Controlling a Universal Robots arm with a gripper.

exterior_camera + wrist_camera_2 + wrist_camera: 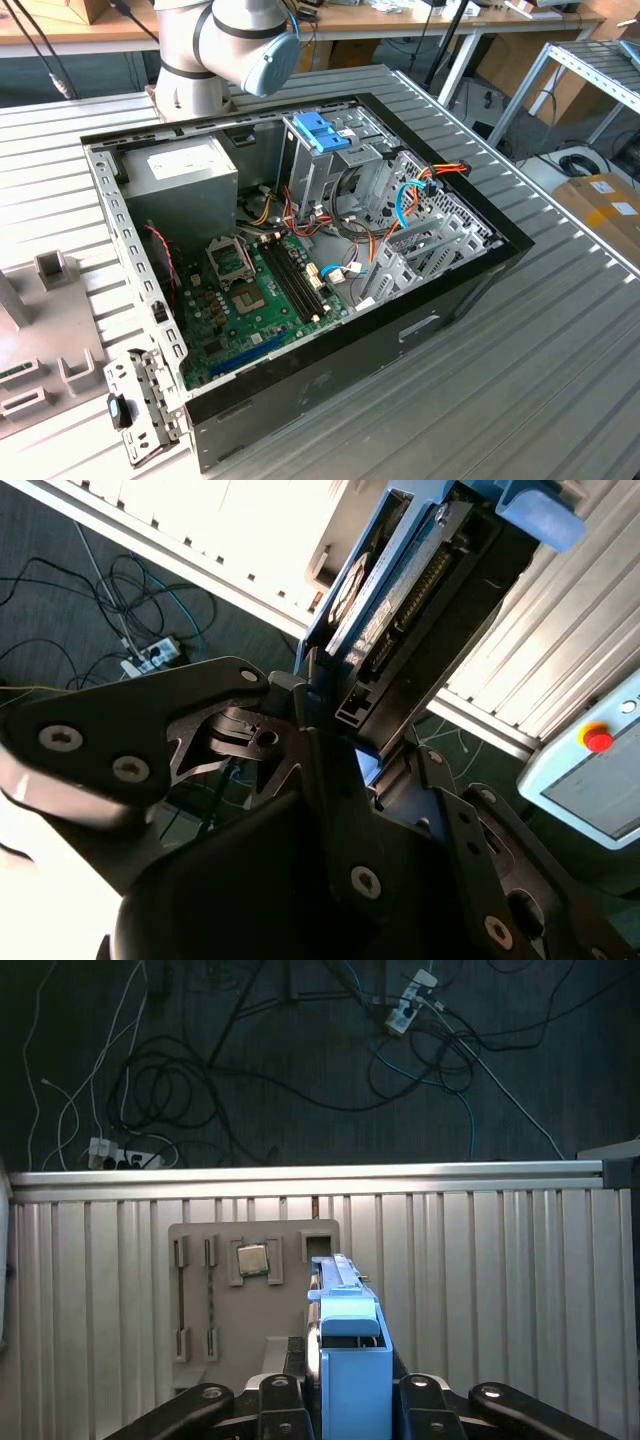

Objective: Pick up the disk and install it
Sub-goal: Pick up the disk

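My gripper point(330, 730) is shut on the disk point(400, 610), a dark flat drive with blue plastic rails along its edges. The drive sticks out from between the black fingers point(250, 735), raised above the ribbed metal table. In the first wrist view the disk point(350, 1355) shows end-on as a blue block between the two finger bases of the gripper point(345, 1405), above a grey parts tray point(200, 1240). In the exterior view the open computer case point(450, 290) lies on the table, with the arm point(235, 40) behind it.
Inside the case are a drive cage with a blue handle point(322, 135), a grey power-supply box point(185, 175), the motherboard point(250, 300) and loose cables point(410, 195). The parts tray holds a processor chip point(251, 1258) and memory sticks point(180, 1300). Cables point(180, 1080) lie on the floor beyond the table edge.
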